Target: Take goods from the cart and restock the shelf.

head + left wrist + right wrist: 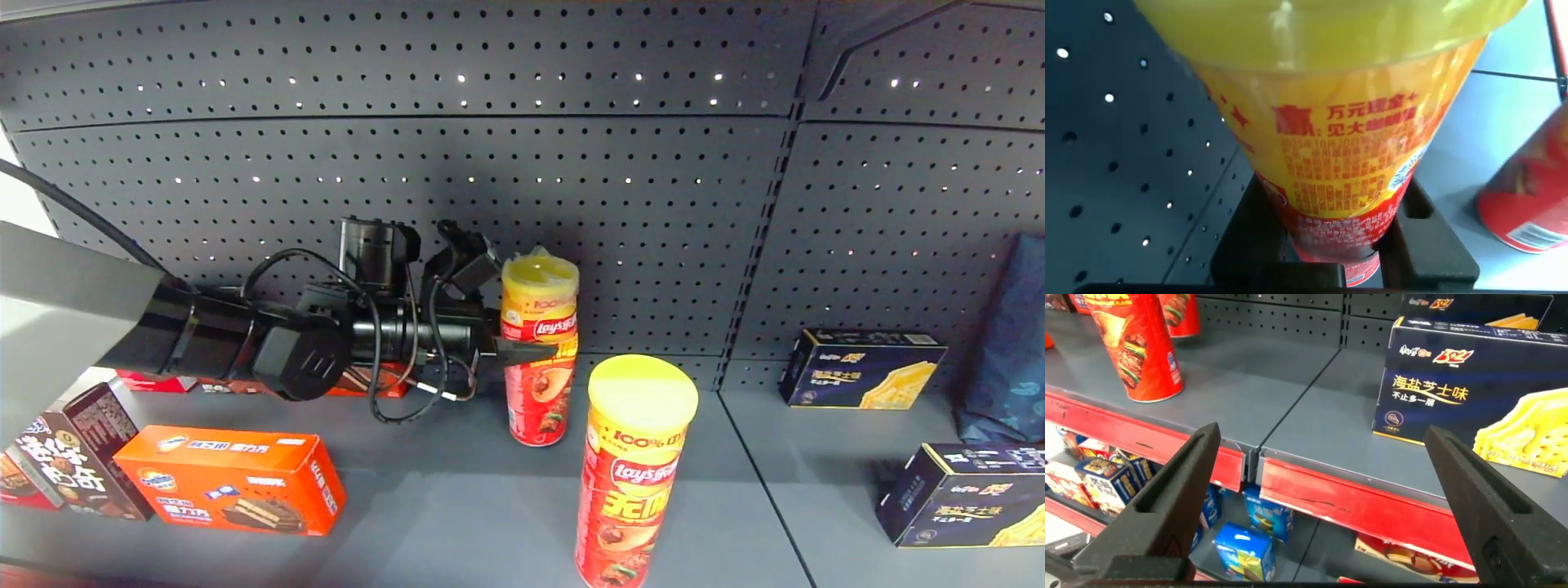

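A red chips can with a yellow lid [539, 298] stands upright near the back of the grey shelf [457, 498]. My left gripper [531, 351] is shut on its middle, coming in from the left. In the left wrist view the can [1347, 163] sits between the black fingers [1437, 245]. A second, matching can [633, 474] stands free to the front right of the held one and also appears as a red can [1531, 200]. My right gripper [1327, 506] is open and holds nothing, in front of the shelf's red front edge [1355, 498].
An orange box [233, 482] and a brown box [77, 457] lie front left. Dark blue cracker boxes [861, 367] [971, 494] and a blue bag [1008, 343] sit on the right. The pegboard wall [571, 204] closes the back. Some blue packs [1241, 547] stand on the lower shelf.
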